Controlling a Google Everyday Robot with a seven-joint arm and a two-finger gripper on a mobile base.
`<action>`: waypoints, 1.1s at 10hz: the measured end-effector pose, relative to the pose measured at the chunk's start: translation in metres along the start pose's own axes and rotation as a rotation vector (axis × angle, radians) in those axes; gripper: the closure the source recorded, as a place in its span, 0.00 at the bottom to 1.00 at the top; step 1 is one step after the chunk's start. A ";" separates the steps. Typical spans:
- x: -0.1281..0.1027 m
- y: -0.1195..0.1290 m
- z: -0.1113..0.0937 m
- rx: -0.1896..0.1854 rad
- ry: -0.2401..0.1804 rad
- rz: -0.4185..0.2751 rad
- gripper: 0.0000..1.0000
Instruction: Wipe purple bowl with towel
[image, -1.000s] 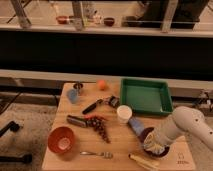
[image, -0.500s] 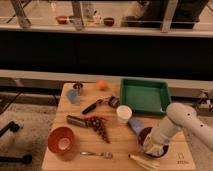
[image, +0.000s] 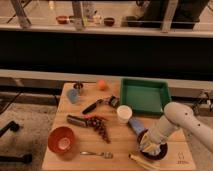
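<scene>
On wooden table (image: 59, 106), end effector (image: 146, 144) at purple bowl (image: 161, 152).

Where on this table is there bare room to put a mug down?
Bare wood shows at the left edge between the blue cup and the orange bowl; the green tray looks empty. Crowded: grapes and white cup mid-table, and the gripper over the purple bowl front right.
</scene>
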 end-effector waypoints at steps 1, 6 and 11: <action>-0.003 -0.002 0.001 0.007 -0.005 -0.001 1.00; -0.018 -0.025 0.011 0.033 -0.017 0.005 1.00; -0.021 -0.048 0.015 0.070 -0.016 0.026 1.00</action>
